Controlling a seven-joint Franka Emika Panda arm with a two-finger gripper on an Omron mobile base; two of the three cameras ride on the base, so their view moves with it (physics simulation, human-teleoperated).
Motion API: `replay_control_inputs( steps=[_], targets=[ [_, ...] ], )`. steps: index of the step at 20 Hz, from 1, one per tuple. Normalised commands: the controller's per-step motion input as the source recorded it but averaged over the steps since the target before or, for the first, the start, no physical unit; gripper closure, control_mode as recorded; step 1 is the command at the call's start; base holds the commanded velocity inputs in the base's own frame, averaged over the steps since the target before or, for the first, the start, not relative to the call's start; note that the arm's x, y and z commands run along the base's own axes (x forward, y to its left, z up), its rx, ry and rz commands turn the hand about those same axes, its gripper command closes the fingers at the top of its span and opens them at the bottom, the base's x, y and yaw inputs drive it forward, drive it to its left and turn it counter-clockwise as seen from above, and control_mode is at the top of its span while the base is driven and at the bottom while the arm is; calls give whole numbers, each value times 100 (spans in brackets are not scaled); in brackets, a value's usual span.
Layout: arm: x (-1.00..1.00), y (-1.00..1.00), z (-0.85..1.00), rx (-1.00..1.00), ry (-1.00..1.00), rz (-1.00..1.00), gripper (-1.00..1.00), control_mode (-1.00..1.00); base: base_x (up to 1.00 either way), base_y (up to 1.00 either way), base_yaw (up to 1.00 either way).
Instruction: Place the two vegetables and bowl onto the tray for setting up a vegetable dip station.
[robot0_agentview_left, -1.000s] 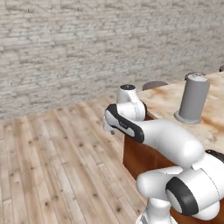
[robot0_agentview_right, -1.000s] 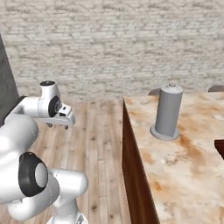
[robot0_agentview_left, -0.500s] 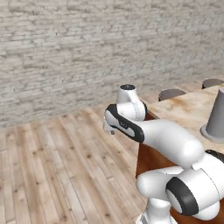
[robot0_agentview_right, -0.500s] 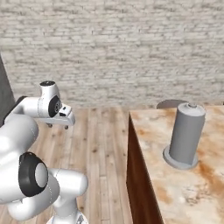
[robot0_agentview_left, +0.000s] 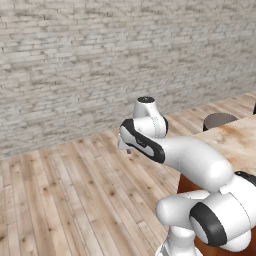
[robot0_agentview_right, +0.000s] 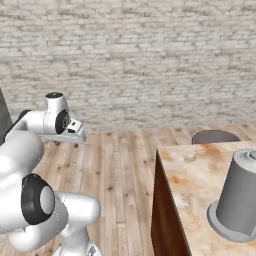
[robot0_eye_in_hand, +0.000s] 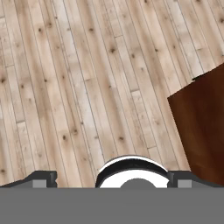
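Brick wall (robot0_agentview_left: 75, 65) and plank floor (robot0_agentview_left: 65, 200) take up most of what is seen. The bench (robot0_agentview_right: 200, 195), marble-topped with dark brown sides, sits at the right; its corner is seen in the hand view (robot0_eye_in_hand: 201, 131). A tall grey cylinder (robot0_agentview_right: 239, 195) stands on the bench, and a dark round stool top (robot0_agentview_right: 215, 136) is just beyond its far edge. The gripper (robot0_agentview_right: 66, 144) hangs over bare floor, well apart from the bench; jaws are spread wide, nothing held. Tray, bowl and both vegetables are not located in these frames. Step in hand is judged to be base travel/approach, with no pick started. Next move calls for the bench to be brought in front of the arm and the task items found before any reach is made.
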Motion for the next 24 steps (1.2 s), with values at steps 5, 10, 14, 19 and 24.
replay_control_inputs(
  steps=[5,10,14,19,24],
  targets=[
    [0,0,0,0,0,0,-100,100,61,47,0],
    [0,0,0,0,0,0,-100,100,60,44,-8],
    [0,0,0,0,0,0,-100,100,56,37,-28],
    [0,0,0,0,0,0,-100,100,56,33,-37],
    [0,0,0,0,0,0,-100,100,55,35,-36]
  ],
)
